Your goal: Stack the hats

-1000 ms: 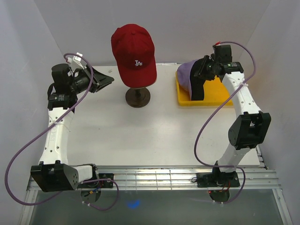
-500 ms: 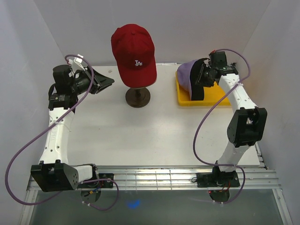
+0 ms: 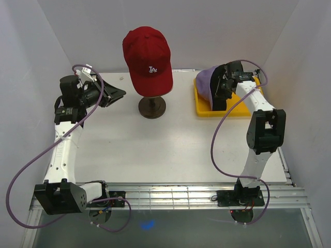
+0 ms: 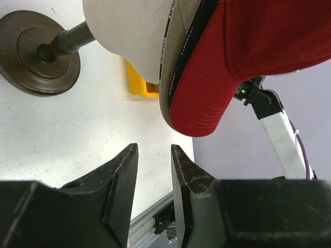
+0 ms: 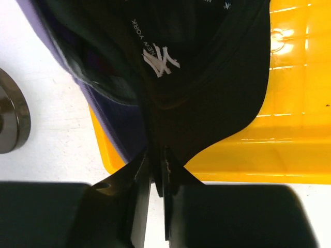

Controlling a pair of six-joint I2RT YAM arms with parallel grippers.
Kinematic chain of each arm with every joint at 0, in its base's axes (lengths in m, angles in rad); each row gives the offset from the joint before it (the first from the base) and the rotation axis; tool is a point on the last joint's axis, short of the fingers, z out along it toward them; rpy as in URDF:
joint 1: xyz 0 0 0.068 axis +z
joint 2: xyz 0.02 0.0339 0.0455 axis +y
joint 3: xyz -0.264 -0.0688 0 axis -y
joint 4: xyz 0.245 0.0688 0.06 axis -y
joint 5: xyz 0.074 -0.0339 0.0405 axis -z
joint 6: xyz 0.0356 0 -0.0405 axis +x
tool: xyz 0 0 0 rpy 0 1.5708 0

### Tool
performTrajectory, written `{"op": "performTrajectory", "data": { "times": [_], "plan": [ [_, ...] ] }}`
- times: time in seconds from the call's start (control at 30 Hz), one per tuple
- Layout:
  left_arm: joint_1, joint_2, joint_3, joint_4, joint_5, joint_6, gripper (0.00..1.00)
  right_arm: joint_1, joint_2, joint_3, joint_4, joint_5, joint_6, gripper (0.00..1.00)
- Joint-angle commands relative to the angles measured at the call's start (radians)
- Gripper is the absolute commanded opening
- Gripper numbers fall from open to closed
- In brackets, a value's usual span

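**A:** Count of hats?

**B:** Two. One red fabric baseball cap, one lavender fabric cap with a black underbrim. Also one yellow plastic tray, and one beige egg-shaped mannequin head on a dark round stand.

**A:** How do they look?

**B:** The red one has a small white logo on the front and a curved brim. The black inside of the lavender one shows a white mark with "NEW YORK" lettering. Its outside is plain from what shows.

**A:** Where are they?

**B:** The red cap sits on the mannequin head, at the far middle of the white table. The tray, far right, holds the lavender cap. The black brim stands behind the tray's near wall.

**A:** Grippers?

**B:** The right gripper pinches the lavender cap's brim edge, fingers closed on it. The left gripper hangs left of the stand, fingers slightly spread with nothing between them, just beside the red brim in the wrist view.
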Motion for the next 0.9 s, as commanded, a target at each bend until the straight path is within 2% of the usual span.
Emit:
{"op": "performTrajectory", "data": {
  "times": [0.0, 0.03, 0.07, 0.47, 0.7, 0.87],
  "plan": [
    [0.002, -0.048, -0.013, -0.003, -0.013, 0.003, 0.42, 0.001, -0.032, 0.03, 0.041, 0.031, -0.017, 0.15],
    [0.002, -0.048, -0.016, -0.003, -0.015, 0.003, 0.42, 0.001, -0.038, 0.033, 0.043, 0.04, -0.015, 0.1],
    [0.002, -0.053, -0.016, -0.002, -0.015, 0.003, 0.42, 0.001, -0.043, 0.044, 0.034, 0.047, -0.018, 0.08],
    [0.002, -0.049, -0.025, 0.025, 0.024, -0.037, 0.42, 0.001, -0.08, 0.346, -0.268, 0.215, -0.084, 0.08],
    [0.002, -0.056, -0.03, 0.035, 0.033, -0.054, 0.42, 0.002, -0.213, 0.248, -0.269, 0.309, -0.096, 0.08],
    [0.002, -0.065, -0.027, 0.044, 0.045, -0.061, 0.42, 0.002, -0.316, 0.261, -0.207, 0.194, -0.066, 0.08]
  ]
}}
